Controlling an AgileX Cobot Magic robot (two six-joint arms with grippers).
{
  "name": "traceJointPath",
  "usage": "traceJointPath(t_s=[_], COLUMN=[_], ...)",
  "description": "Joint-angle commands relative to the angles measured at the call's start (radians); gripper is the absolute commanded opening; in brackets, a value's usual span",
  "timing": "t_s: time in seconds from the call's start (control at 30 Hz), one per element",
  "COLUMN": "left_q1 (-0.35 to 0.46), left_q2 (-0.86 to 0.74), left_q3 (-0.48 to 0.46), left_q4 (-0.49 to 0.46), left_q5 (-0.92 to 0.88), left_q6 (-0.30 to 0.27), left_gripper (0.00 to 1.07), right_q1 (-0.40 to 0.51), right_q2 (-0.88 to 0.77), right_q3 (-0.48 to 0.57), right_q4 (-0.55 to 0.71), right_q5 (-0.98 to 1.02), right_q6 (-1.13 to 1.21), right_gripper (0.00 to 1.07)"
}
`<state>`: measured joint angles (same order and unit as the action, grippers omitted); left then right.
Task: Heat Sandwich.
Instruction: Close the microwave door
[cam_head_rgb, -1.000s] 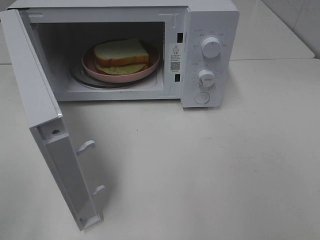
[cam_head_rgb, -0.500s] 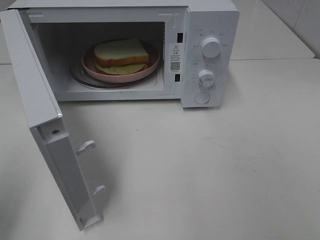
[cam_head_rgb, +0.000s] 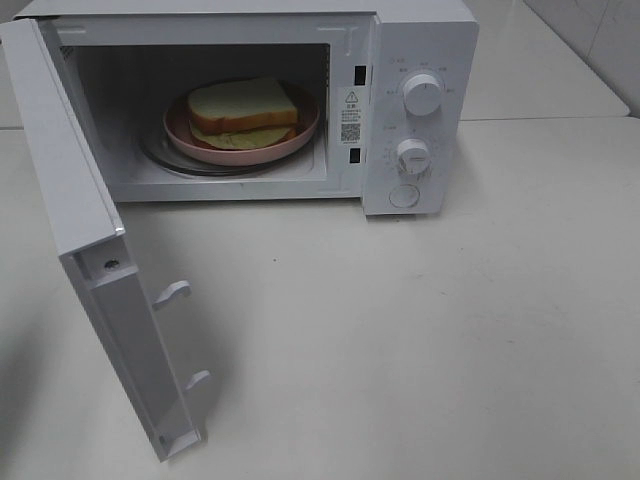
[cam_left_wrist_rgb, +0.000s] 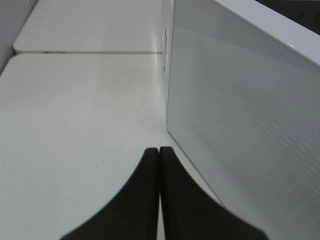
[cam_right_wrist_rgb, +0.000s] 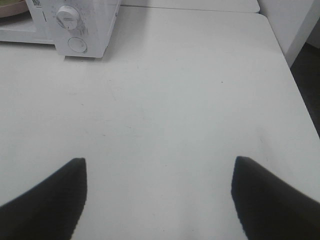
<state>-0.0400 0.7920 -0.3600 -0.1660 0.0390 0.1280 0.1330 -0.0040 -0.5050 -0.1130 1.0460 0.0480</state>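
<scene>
One change: my left gripper (cam_left_wrist_rgb: 159, 150) has shut on nothing, the microwave door (cam_left_wrist_rgb: 240, 110) just beside its jaws. The right gripper (cam_right_wrist_rgb: 160, 160) has its jaws apart. With the sandwich (cam_head_rgb: 243, 103) inside, I'd push the door next.

Microwave (cam_head_rgb: 440, 30): white, at the far edge of the table (cam_head_rgb: 450, 340), left of middle.
Door (cam_head_rgb: 70, 190): swung wide open toward the near left corner.
Pink plate (cam_head_rgb: 240, 152): inside, on the glass turntable (cam_head_rgb: 165, 158).
Controls: upper knob (cam_head_rgb: 422, 94), lower knob (cam_head_rgb: 412, 155), round button (cam_head_rgb: 404, 196) below.
</scene>
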Motion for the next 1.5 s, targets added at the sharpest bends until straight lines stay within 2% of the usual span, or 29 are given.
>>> traceJointPath(t_s=[0.03, 0.23, 0.33, 0.37, 0.4, 0.5, 0.53, 0.57, 0.63, 0.7, 0.73, 0.8, 1.07, 1.2, 1.23, 1.33, 1.47, 1.5], left_q1=[0.001, 0.001, 0.001, 0.001, 0.001, 0.001, 0.001, 0.001, 0.001, 0.001, 0.001, 0.001, -0.018, -0.066, -0.1, -0.131, -0.232, -0.232], left_q2=[0.058, 0.162, 0.247, 0.247, 0.265, 0.34, 0.34, 0.377, 0.41, 0.43, 0.466, 0.507, 0.625, 0.653, 0.673, 0.695, 0.757, 0.757], left_q3=[0.048, 0.081, 0.081, 0.081, 0.081, 0.081, 0.081, 0.081, 0.081, 0.081, 0.081, 0.081, 0.071, 0.055, 0.041, 0.027, -0.026, -0.026], left_q4=[0.0, 0.045, 0.14, 0.14, 0.166, 0.275, 0.275, 0.335, 0.406, 0.438, 0.508, 0.546, 0.532, 0.489, 0.465, 0.444, 0.331, 0.331], left_q5=[-0.251, -0.434, -0.546, -0.546, -0.567, -0.645, -0.645, -0.685, -0.726, -0.746, -0.799, -0.861, -1.001, -1.001, -1.001, -1.0, -0.999, -0.999], left_q6=[0.004, -0.01, -0.071, -0.071, -0.091, -0.231, -0.231, -0.301, -0.333, -0.34, -0.349, -0.353, -0.347, -0.32, -0.301, -0.294, -0.284, -0.284], left_gripper=[0.0, 0.0, 0.0, 0.0, 0.0, 0.0, 0.0, 0.0, 0.0, 0.0, 0.0, 0.0, 0.0, 0.0, 0.0, 0.0, 0.0, 0.0], right_q1=[-0.006, -0.006, -0.006, -0.006, -0.006, -0.006, -0.006, -0.006, -0.006, -0.006, -0.006, -0.006, -0.006, -0.006, -0.006, -0.006, -0.006, -0.006], right_q2=[-0.027, -0.027, -0.027, -0.027, -0.027, -0.027, -0.027, -0.027, -0.027, -0.027, -0.027, -0.027, -0.027, -0.027, -0.027, -0.027, -0.027, -0.027], right_q3=[0.003, 0.003, 0.003, 0.003, 0.003, 0.003, 0.003, 0.003, 0.003, 0.003, 0.003, 0.003, 0.003, 0.003, 0.003, 0.003, 0.003, 0.003], right_q4=[-0.002, -0.002, -0.002, -0.002, -0.002, -0.002, -0.002, -0.002, -0.002, -0.002, -0.002, -0.002, -0.002, -0.002, -0.002, -0.002, -0.002, -0.002], right_q5=[-0.009, -0.009, -0.009, -0.009, -0.009, -0.009, -0.009, -0.009, -0.009, -0.009, -0.009, -0.009, -0.009, -0.009, -0.009, -0.009, -0.009, -0.009], right_q6=[0.013, 0.013, 0.013, 0.013, 0.013, 0.013, 0.013, 0.013, 0.013, 0.013, 0.013, 0.013, 0.013, 0.013, 0.013, 0.013, 0.013, 0.013], right_gripper=[0.76, 0.76, 0.76, 0.76, 0.76, 0.76, 0.76, 0.76, 0.76, 0.76, 0.76, 0.76, 0.76, 0.76, 0.76, 0.76, 0.76, 0.76])
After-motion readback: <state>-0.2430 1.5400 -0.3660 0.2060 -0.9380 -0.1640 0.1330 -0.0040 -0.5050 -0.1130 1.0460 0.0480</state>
